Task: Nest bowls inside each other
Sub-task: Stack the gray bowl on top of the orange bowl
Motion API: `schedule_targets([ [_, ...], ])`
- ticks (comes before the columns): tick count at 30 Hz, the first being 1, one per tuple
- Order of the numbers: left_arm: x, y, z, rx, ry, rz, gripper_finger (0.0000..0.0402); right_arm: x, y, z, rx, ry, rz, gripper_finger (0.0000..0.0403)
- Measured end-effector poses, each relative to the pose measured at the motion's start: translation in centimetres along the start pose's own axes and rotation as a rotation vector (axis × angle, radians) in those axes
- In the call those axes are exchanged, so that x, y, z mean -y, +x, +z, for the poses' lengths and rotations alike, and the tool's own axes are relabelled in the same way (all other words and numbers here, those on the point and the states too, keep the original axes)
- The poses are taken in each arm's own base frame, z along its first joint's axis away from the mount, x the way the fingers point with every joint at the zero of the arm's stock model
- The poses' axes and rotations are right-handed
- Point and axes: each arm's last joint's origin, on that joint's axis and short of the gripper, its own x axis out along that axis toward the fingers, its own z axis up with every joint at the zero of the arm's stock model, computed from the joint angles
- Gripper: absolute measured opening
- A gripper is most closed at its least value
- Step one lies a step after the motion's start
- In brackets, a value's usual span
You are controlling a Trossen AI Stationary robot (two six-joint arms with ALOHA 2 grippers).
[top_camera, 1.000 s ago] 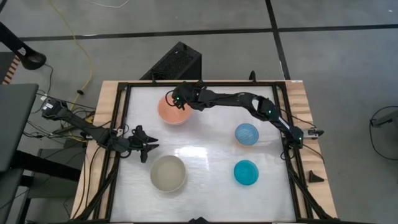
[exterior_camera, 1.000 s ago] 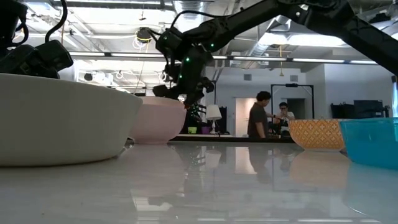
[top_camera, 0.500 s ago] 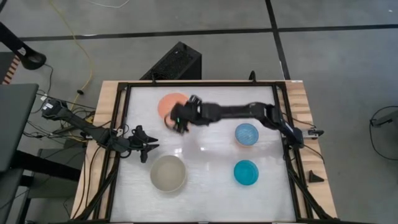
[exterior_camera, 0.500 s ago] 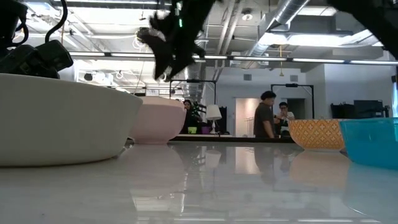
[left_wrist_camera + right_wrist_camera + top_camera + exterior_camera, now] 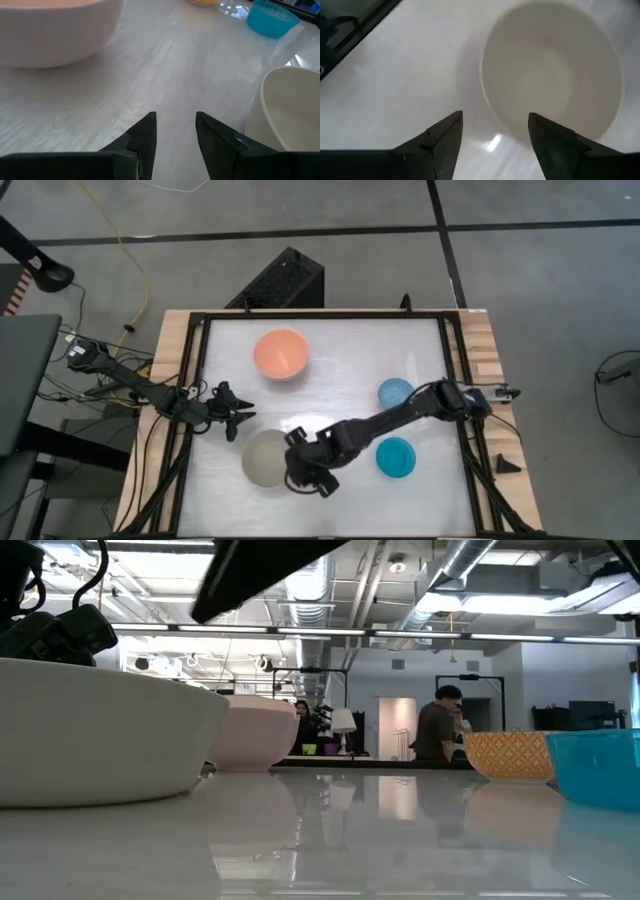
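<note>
My right gripper [image 5: 300,468] [image 5: 492,131] hovers open above the near right rim of the grey-beige bowl [image 5: 262,457] [image 5: 552,75], holding nothing. That bowl stands upright on its base near the table's front. The salmon-orange bowl [image 5: 280,353] stands at the far side. From the side it shows a pale pink wall [image 5: 55,35] [image 5: 255,732]. The light blue bowl [image 5: 395,391] and the teal-blue bowl [image 5: 396,457] stand on the right. My left gripper [image 5: 236,416] [image 5: 175,131] waits open at the left edge, low over the table.
A black frame [image 5: 190,380] runs around the white tabletop. My right arm [image 5: 400,415] stretches across the table between the two blue bowls. Bare tabletop lies in the middle [image 5: 330,390]. People stand in the room beyond the table [image 5: 438,725].
My right gripper has swung from the salmon-orange bowl at the far side toward the table's near edge, rolling its wrist as it went. It now hangs over the grey-beige bowl and has stayed open, carrying nothing. No bowl has moved.
</note>
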Motion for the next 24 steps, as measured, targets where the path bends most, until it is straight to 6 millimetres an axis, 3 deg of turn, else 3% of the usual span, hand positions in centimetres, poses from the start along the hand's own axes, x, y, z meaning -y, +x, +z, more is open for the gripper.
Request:
schedule_targets([
  [6,0.0,0.0,0.0,0.000,0.000,0.000,0.0125,-0.6,1.2,-0.5,0.024,-0.146,-0.005,0.0260],
  [19,0.0,0.0,0.0,0.001,0.000,0.001,0.0125,-0.2,5.2,-4.0,0.037,-0.334,-0.035,0.0260],
  [24,0.0,0.0,0.0,0.001,0.000,0.001,0.0125,-0.3,5.5,-4.1,0.041,-0.395,-0.038,0.0238],
])
